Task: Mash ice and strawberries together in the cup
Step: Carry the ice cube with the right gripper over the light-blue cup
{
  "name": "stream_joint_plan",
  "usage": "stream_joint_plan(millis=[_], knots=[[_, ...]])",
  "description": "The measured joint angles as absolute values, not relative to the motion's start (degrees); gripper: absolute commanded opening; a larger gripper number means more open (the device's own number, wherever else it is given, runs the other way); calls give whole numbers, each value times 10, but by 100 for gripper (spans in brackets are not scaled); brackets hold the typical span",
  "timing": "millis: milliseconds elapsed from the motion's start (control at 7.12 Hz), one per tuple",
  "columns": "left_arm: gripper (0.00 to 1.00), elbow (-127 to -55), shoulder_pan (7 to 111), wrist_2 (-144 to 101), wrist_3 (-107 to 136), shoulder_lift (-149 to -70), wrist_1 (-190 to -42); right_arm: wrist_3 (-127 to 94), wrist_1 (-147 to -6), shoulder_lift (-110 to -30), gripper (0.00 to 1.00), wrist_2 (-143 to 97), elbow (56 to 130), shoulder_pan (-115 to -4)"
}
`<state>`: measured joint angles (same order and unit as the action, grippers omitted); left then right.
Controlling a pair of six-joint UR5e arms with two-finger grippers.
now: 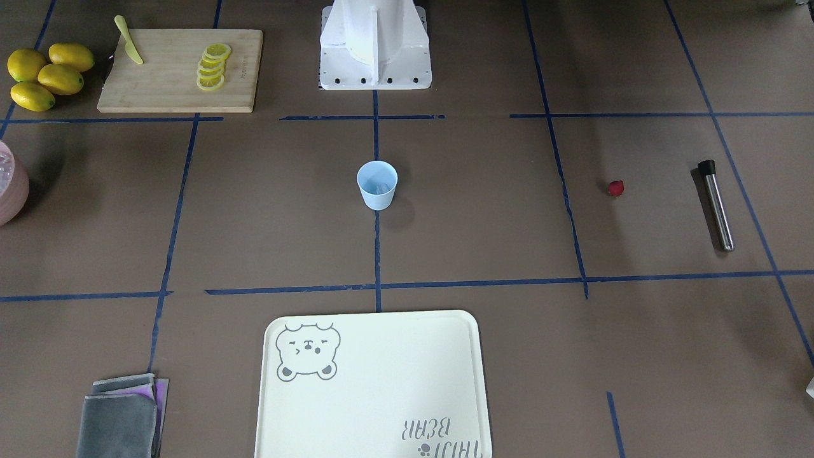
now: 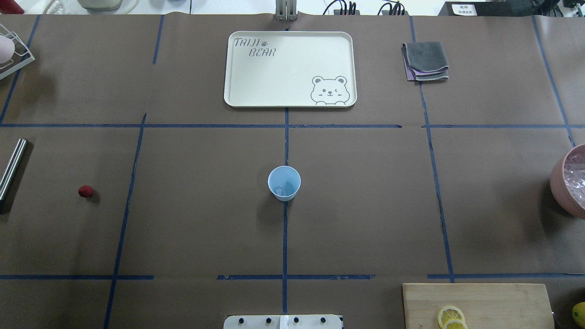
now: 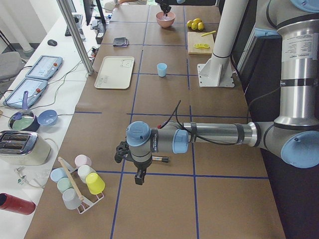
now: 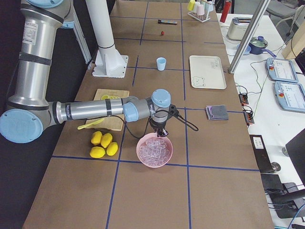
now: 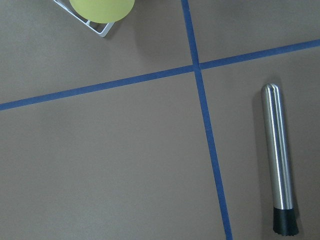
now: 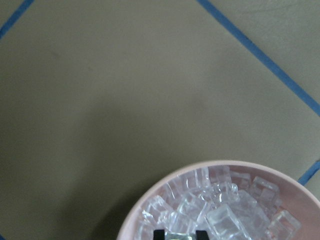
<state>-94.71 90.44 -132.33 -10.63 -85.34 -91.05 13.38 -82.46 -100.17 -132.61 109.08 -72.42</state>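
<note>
The light-blue cup [image 2: 284, 183] stands upright at the table's middle with a clear ice cube [image 2: 287, 188] inside; it also shows in the front view [image 1: 377, 184]. The red strawberry [image 2: 85, 191] lies on the table far to its left, near a steel muddler [image 5: 279, 157]. My left gripper [image 3: 139, 177] hangs above the table by the muddler; it is open. My right gripper [image 6: 180, 235] is over the pink bowl [image 6: 150, 200] of ice [image 6: 220, 210], its two black tips close around a pale ice cube.
A cream tray [image 2: 237, 91] and a folded grey cloth [image 2: 425, 61] lie on the far side. A cutting board [image 1: 127, 95] with lemon slices [image 1: 213, 67] and a yellow knife, and whole lemons [image 1: 48, 76], sit on my right. A rack of cups [image 3: 79, 181] stands at my far left.
</note>
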Motion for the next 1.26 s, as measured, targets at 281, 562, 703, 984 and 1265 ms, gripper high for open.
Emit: stream_joint_plan(millis=[281, 562, 703, 984, 1265], knots=[[100, -948, 904, -1324, -106, -853, -911, -74, -857, -934, 0, -1327, 1113, -718], [100, -949, 904, -1337, -107, -853, -910, -241, -864, -854, 0, -1326, 1125, -667], [100, -949, 904, -1349, -107, -853, -910, -304, -876, -811, 1, -1320, 1129, -626], [100, -949, 904, -1357, -109, -853, -910, -432, -956, -682, 1, -1251, 1125, -504], [100, -949, 904, -1358, -109, -853, -909, -548, -1030, -549, 1, -1173, 1093, -400]])
